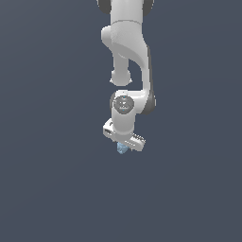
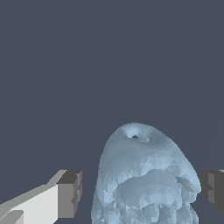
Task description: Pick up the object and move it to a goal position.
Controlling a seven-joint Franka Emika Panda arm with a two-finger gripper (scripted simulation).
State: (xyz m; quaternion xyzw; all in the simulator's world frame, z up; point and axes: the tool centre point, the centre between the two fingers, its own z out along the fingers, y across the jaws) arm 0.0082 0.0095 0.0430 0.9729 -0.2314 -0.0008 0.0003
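Note:
The object (image 2: 146,183) is a pale-blue lumpy blob with a small dark hole near its top. It fills the space between my two fingers in the wrist view. My gripper (image 2: 142,192) is open, with one grey pad (image 2: 70,192) a small gap away on one side. The other pad (image 2: 214,190) is close to the object on the other side. In the exterior view the white gripper (image 1: 125,143) points down over the object (image 1: 122,149), which peeks out just beneath the hand. The fingertips are hidden there.
The flat dark grey-blue floor (image 1: 47,189) spreads all around. The white arm (image 1: 127,47) rises above the gripper toward the top of the exterior view. No other objects show.

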